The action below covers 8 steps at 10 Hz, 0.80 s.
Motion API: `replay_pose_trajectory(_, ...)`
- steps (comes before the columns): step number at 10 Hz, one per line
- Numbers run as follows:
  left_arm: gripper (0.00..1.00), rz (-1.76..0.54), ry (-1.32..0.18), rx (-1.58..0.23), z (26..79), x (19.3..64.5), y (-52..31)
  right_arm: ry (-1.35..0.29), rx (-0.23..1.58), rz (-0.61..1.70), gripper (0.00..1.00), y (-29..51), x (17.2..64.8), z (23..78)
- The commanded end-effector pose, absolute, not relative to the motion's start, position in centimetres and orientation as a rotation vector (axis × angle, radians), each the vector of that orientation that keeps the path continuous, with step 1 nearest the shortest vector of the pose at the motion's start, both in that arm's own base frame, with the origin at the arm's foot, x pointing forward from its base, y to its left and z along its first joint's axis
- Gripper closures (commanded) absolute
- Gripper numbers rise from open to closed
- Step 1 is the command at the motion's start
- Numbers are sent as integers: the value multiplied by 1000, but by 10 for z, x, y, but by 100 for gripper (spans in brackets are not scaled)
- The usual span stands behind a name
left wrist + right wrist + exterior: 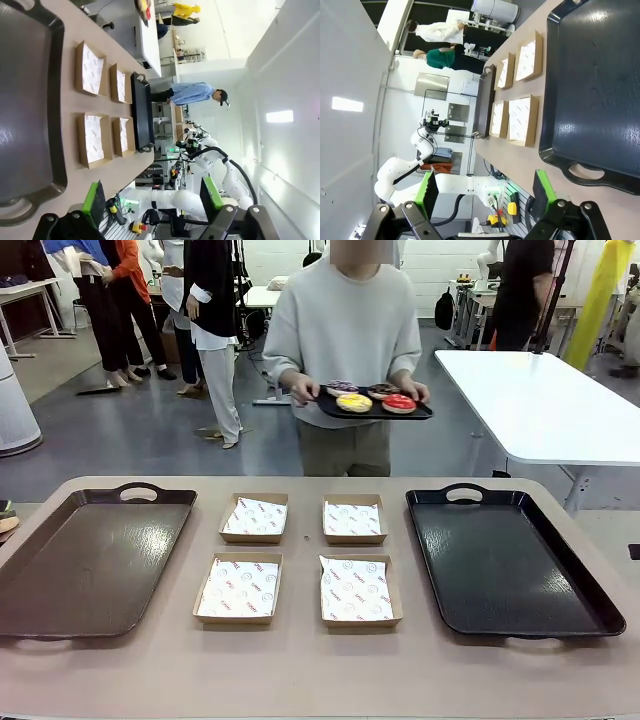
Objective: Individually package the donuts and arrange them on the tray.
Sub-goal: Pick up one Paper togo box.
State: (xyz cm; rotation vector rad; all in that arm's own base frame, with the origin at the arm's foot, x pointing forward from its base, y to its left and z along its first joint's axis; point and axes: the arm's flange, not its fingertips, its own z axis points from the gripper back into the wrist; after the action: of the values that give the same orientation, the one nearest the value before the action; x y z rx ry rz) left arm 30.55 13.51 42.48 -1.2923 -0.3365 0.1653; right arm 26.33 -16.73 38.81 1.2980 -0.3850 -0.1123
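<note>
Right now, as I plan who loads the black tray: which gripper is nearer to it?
Right. The right gripper hangs just off the handle end of the black tray. The left gripper is by the brown tray, across the four boxes.

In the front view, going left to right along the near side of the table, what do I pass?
Brown tray → near-left paper-lined box → near-right paper-lined box → black tray.

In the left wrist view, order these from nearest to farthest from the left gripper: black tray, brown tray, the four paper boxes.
1. Brown tray, just ahead of the left gripper.
2. Paper boxes, mid-table.
3. Black tray, far side.
</note>
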Motion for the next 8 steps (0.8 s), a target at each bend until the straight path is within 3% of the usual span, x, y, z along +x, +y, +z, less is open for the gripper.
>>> replay_pose_trajectory(1, 0, 175, -298, -1264, 427, 283, 128, -379, 1283, -76, 0, -149, 252, 387)
replay_pose_trajectory(8, 0, 168, -326, -1278, 424, 302, 138, -378, 1291, -103, 0, -164, 265, 390)
